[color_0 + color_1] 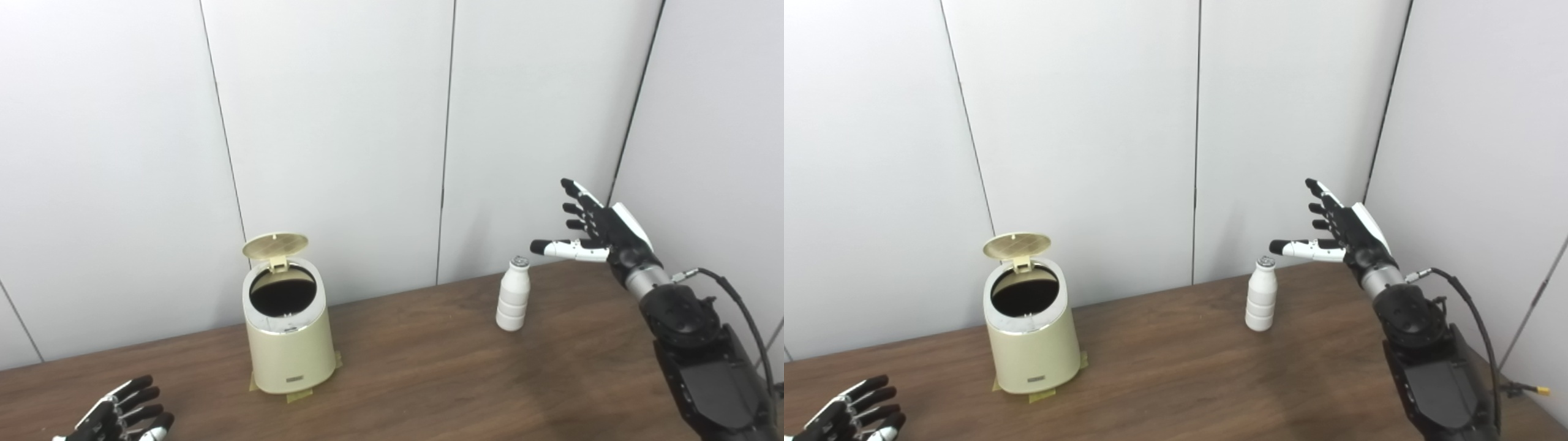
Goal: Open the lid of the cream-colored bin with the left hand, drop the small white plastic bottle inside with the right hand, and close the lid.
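Since the lid (275, 244) stands raised: opening step judged done.
Bin (288, 343): cream, on the table (429, 367), mouth exposed.
Bottle (513, 294): upright on the table, well right of the bin, untouched.
Right hand (591, 226): spread, empty, raised just right of the bottle cap.
Left hand (122, 416): fingers apart, empty, low near the table edge.
Next move: lower the right hand and close it around the bottle body.

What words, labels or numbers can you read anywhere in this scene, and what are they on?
Nothing is readable.
Small dark plate low on the front of the cream bin: too small and blurred to read.
White bottle: no label visible.
Wall panels and table: no text.
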{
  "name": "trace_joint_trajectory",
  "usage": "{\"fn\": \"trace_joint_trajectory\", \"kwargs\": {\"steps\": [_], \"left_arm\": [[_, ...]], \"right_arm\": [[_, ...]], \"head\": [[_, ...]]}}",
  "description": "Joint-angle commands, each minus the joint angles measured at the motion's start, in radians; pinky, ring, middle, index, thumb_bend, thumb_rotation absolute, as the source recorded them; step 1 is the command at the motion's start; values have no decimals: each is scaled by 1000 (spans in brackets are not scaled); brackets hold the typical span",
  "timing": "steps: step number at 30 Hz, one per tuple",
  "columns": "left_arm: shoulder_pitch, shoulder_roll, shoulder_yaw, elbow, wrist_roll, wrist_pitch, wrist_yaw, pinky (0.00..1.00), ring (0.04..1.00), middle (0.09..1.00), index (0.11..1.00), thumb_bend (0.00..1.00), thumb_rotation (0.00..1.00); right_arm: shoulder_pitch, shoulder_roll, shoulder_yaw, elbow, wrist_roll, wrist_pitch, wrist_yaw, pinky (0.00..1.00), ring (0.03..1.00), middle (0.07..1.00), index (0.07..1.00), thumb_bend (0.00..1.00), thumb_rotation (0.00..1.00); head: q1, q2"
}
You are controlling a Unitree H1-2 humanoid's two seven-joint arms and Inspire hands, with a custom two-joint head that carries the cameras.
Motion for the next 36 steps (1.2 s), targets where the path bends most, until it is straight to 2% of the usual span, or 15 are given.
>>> {"fn": "trace_joint_trajectory", "kwargs": {"steps": [1,6,10,12,14,19,23,29,32,36], "left_arm": [[-39,14,1,-46,5,-14,5,560,700,756,780,567,106],[-36,11,0,-66,17,15,12,555,692,747,763,560,74],[-32,16,-3,-80,26,22,9,557,694,748,769,561,81],[-32,18,-5,-85,35,25,11,557,693,747,771,558,77],[-31,16,-2,-93,35,32,9,554,689,746,772,552,72],[-28,18,-2,-110,44,51,9,570,704,755,789,529,18],[-25,17,2,-121,37,58,7,567,705,759,800,517,1],[-22,12,6,-140,30,80,8,590,716,763,802,510,0],[-21,14,0,-147,35,84,4,595,726,775,816,501,0],[-21,15,-4,-154,40,94,4,618,742,784,828,480,0]], "right_arm": [[-35,-25,-7,-25,24,1,8,901,950,995,992,933,347],[-6,-28,20,-16,17,3,25,911,935,980,998,932,353],[13,-8,22,0,43,3,31,860,939,991,1000,871,258],[21,-1,24,10,49,-9,32,846,938,995,1000,864,250],[30,7,29,25,47,-22,29,831,936,1000,995,806,204],[35,43,25,73,56,-40,6,872,949,998,992,749,158],[32,61,28,112,49,-62,-7,871,951,995,995,752,139],[18,78,29,168,44,-84,-21,923,953,997,988,773,171],[8,86,33,201,37,-108,-39,879,928,976,987,831,199],[-10,100,35,245,31,-144,-64,854,893,936,959,859,202]], "head": [[-2,1],[4,9],[5,12],[6,15],[7,17],[6,23],[7,27],[6,33],[6,34],[9,36]]}}
